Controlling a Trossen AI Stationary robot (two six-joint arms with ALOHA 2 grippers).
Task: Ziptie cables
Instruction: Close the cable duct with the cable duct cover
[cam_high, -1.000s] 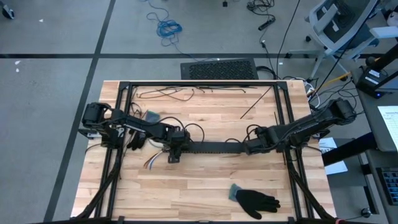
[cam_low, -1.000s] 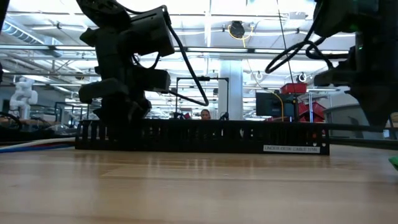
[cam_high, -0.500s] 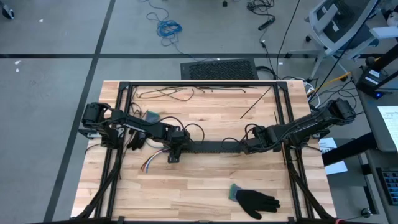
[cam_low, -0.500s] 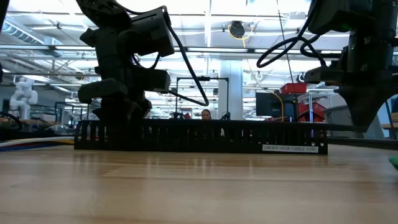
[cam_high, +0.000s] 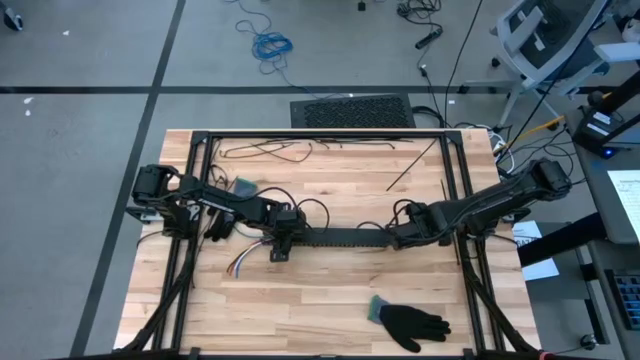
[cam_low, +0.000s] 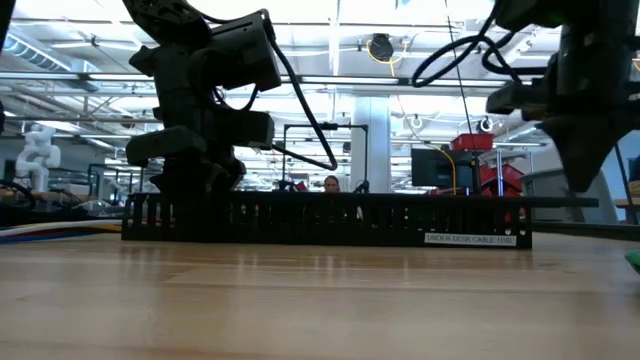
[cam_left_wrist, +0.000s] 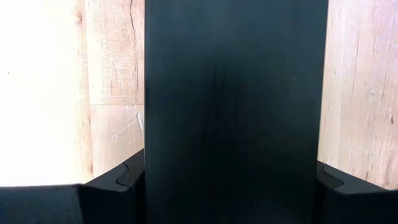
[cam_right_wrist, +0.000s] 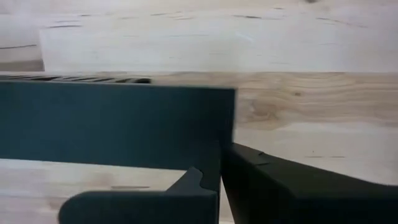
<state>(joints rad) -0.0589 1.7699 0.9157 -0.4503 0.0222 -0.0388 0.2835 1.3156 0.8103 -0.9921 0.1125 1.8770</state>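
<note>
Wooden planks of the table (cam_high: 330, 300) carry a long black slotted strip (cam_high: 340, 237) across the middle, a black glove (cam_high: 410, 322) near the front edge, and thin black strands (cam_high: 265, 150) near the back edge. Over the last second the strip has hardly shifted; the right arm has swung a little at its end, rising in the low view, while the left arm stayed put. That suggests the strip is only being steadied, and no ziptie has gone on yet.

The left gripper (cam_high: 279, 243) sits at the strip's left end with its jaws spread wide around it; the left wrist view shows the strip filling the gap, a dark finger (cam_left_wrist: 118, 186) against each side. The right gripper (cam_high: 400, 236) is at the strip's right end, jaws pressed together, beside the strip's end wall rather than holding it.

The cables (cam_high: 240, 264) lie loose on the table just off the strip's left end, toward the front-left, untied.
</note>
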